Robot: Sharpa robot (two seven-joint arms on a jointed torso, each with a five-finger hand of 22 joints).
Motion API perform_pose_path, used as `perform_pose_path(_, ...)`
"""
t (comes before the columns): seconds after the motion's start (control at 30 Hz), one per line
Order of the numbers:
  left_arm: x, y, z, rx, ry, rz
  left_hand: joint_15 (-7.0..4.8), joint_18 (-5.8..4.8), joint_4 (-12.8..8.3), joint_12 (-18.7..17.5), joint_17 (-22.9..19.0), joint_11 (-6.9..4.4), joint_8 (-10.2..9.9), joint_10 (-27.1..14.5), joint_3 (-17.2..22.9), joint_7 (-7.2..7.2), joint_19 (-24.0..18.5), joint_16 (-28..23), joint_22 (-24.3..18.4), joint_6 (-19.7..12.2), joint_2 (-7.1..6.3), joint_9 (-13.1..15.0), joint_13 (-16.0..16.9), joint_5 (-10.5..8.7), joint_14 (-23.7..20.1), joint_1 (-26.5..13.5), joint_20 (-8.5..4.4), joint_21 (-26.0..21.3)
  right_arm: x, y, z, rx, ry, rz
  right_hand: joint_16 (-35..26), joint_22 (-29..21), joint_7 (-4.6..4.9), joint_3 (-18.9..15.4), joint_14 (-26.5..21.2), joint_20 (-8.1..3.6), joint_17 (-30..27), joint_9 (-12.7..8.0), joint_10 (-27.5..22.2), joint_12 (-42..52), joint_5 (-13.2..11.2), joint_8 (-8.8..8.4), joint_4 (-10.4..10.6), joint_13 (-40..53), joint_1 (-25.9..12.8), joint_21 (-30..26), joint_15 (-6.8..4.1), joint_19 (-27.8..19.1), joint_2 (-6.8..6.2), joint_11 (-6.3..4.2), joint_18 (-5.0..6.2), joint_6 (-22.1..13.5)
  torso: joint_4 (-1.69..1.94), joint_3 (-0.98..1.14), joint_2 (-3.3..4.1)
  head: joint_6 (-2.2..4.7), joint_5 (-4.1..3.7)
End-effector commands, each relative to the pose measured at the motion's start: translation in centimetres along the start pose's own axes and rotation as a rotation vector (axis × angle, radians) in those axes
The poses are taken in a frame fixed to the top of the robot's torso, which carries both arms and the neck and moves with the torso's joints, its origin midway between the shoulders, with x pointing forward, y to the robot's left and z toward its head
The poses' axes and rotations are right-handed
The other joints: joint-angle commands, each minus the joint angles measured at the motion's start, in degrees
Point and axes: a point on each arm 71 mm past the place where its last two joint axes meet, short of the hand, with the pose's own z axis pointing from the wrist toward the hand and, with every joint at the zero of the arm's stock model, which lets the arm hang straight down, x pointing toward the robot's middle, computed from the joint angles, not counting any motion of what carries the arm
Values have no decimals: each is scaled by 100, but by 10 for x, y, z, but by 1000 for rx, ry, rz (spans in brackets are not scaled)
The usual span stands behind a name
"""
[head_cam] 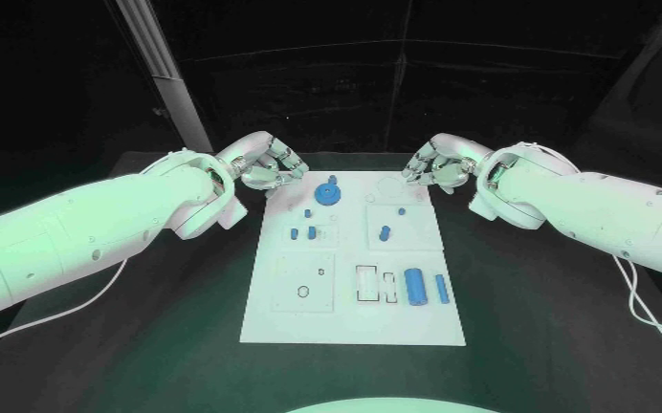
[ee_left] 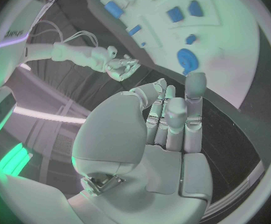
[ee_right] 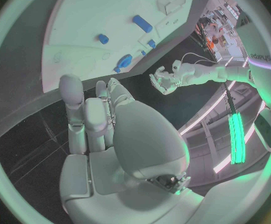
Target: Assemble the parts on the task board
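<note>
The white task board [head_cam: 352,322] lies in the middle of the black table. On it are a round blue part [head_cam: 328,193] near the far edge, small blue pieces [head_cam: 385,233] in the middle, and two blue cylinders [head_cam: 415,286] on the right. My left hand [head_cam: 266,162] hovers at the board's far left corner and holds nothing. My right hand [head_cam: 439,162] hovers at the far right corner, also holding nothing. In the left wrist view, the left hand [ee_left: 167,129] has loosely extended fingers and the round part [ee_left: 187,59] lies beyond them. The right hand [ee_right: 104,129] looks the same.
A pale slanted pole [head_cam: 159,59] rises behind the table at the back left. Thin cables [head_cam: 637,289] trail beside the left arm [head_cam: 97,279] and the right arm. Dark table surface [head_cam: 152,336] flanks the board on both sides.
</note>
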Motion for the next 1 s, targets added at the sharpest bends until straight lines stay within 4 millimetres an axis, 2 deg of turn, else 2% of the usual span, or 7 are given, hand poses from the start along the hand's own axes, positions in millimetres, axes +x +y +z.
perform_pose_path(0.03,-7,-3,-6,66,-167,-458,10,115,111,89,-368,3,56,50,-128,-2,-161,-229,-161,52,-15,11,20,22,-226,-204,18,-222,7,6,-2,-12,42,-254,53,81,2,74,162,-7,36,-19,49,-173,-74,-73,-6,-141,-34,67,-26,32,-103,16,-65,33,-12,-4,-14,-65,-84)
perform_pose_path(0.17,-3,-1,-10,66,-191,-552,26,116,194,159,-794,15,103,-44,-300,-4,-261,-479,-252,32,-6,15,18,23,-487,-310,38,-371,16,15,-4,-34,71,-334,58,106,44,155,152,26,19,-40,15,-434,-240,-178,4,-343,-83,100,18,3,-208,71,-69,-34,-10,1,-16,-50,-144)
perform_pose_path(0.33,-2,1,-13,66,-208,-608,27,117,205,198,-876,15,127,-62,-351,-6,-276,-520,-283,31,9,18,20,24,-540,-311,42,-416,24,23,-5,-49,92,-391,32,89,116,237,133,97,-39,-43,-126,-792,-434,-303,30,-626,-159,103,103,-53,-330,173,-67,-99,-2,2,-16,-39,-150)
perform_pose_path(0.43,-1,1,-13,65,-212,-624,27,118,207,221,-921,14,142,-71,-376,-7,-280,-540,-300,30,17,20,22,24,-566,-306,44,-439,27,26,-5,-54,93,-403,46,105,140,274,132,124,-36,-42,-140,-893,-460,-354,23,-725,-175,119,125,-64,-379,203,-64,-131,-3,-4,-7,-18,-144)
perform_pose_path(0.53,0,2,-14,62,-212,-635,30,118,214,243,-974,18,150,-92,-412,-2,-284,-563,-320,11,18,17,21,25,-596,-310,46,-466,30,26,-5,-49,109,-392,65,119,148,311,133,143,-29,-37,-131,-961,-473,-385,17,-802,-193,136,138,-73,-410,219,-62,-135,15,-13,-3,-37,-151)
perform_pose_path(0.77,2,3,-14,58,-207,-648,39,116,221,263,-1057,32,150,-145,-452,16,-287,-599,-348,-39,25,10,15,24,-641,-308,51,-503,37,27,-3,-31,142,-383,93,133,178,414,128,182,-39,-37,-201,-1161,-485,-480,-28,-1011,-243,164,174,-109,-506,259,-55,-177,-2,-8,8,-80,-120)
perform_pose_path(1.0,2,3,-14,56,-205,-652,42,115,223,272,-1075,35,155,-156,-465,19,-287,-606,-356,-46,26,9,14,24,-650,-309,54,-514,45,28,-3,-34,158,-404,112,163,182,455,129,189,-28,-31,-189,-1185,-481,-492,-43,-1052,-250,188,179,-108,-503,263,-57,-167,-9,-6,5,-102,-106)
